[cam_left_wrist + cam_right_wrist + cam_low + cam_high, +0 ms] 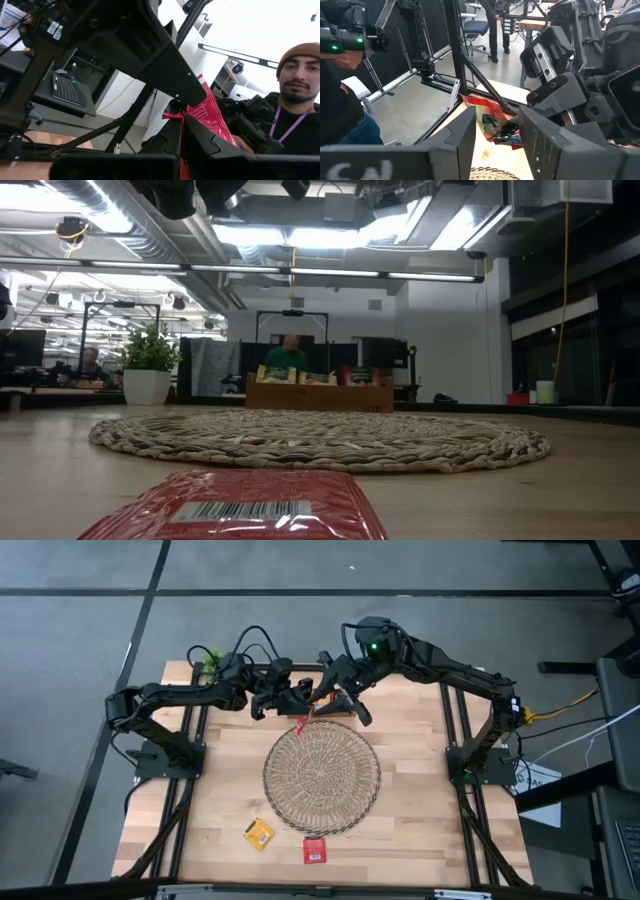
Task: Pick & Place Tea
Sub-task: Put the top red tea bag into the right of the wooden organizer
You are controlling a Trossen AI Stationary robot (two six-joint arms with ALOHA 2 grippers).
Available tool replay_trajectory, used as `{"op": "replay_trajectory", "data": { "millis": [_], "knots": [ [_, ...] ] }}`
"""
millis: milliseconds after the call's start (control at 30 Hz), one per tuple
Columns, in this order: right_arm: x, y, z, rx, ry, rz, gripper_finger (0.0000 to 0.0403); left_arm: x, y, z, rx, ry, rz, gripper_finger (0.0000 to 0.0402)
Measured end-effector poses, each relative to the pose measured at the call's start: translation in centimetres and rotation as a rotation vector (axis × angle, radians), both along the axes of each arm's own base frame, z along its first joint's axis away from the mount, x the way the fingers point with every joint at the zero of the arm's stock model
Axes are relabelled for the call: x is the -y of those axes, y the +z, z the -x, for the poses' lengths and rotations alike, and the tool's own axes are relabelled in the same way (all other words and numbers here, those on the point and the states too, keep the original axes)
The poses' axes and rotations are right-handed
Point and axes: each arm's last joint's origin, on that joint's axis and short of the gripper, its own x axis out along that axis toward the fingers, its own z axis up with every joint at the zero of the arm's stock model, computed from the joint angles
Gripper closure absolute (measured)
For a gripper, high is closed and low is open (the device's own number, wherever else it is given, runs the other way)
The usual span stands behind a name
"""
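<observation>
Tea: one red sachet (302, 724) hangs in the air between the two grippers, above the far edge of the round wicker mat (322, 778) and in front of the wooden box (318, 394) at the back of the table (420, 830). The left gripper (297, 698) has its fingers (200, 142) closed on this sachet; in the left wrist view the red foil (207, 112) rises from the seam between the shut fingers. The right gripper (340, 700) stands just opposite, its fingers (547, 145) parted with the same sachet (490, 120) lying in the gap between them; whether they touch it cannot be told. The moment reads as a hand-over from one arm to the other, not yet completed.

Progress, as far as shown: the mat bears no sachets. Two sachets lie flat on the table on the near side of the mat, well apart from both sets of fingers: a yellow one (259, 833) and a red one (314, 850). Further sachets stand upright in the box. Most of the task therefore appears to be left. A person (295, 100) is seen in the room beyond the table.
</observation>
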Motion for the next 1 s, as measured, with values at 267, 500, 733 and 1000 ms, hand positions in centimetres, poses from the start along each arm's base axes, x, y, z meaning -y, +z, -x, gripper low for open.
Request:
{"op": "replay_trajectory", "data": {
  "millis": [267, 500, 733, 1000],
  "knots": [
    [0.0, 0.1, 0.0, 0.009, -0.003, 0.005, 0.0374, 0.0, 0.0, 0.0, 0.000, 0.001, 0.000, 0.0398],
    [0.0, 0.0, 0.0, 0.003, -0.008, -0.001, 0.0398, -0.2, 0.0, 0.0, -0.049, -0.021, 0.066, 0.0374],
    [-0.1, 0.9, 0.3, 0.005, -0.006, -0.009, 0.0399, -0.1, -0.2, 0.1, -0.143, -0.112, 0.121, 0.0297],
    [0.6, 2.6, 2.2, -0.068, -0.079, 0.001, 0.0401, 0.2, -0.9, 0.1, -0.226, -0.242, 0.041, 0.0204]
  ]
}}
